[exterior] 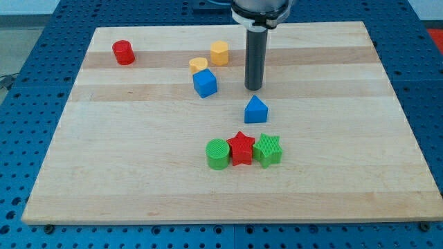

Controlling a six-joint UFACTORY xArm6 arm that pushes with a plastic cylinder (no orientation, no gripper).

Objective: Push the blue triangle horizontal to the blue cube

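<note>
The blue triangle (255, 110) lies on the wooden board (138, 173) just right of its centre. The blue cube (205, 83) sits up and to the left of it, a little nearer the view's top. My tip (254, 88) stands just above the blue triangle in the view, a small gap away from it, and to the right of the blue cube.
A yellow heart (198, 66) touches the blue cube's top edge, with a yellow hexagon (219, 52) beside it. A red cylinder (124, 52) sits at the top left. A green cylinder (217, 153), red star (241, 148) and green star (267, 149) form a row below the triangle.
</note>
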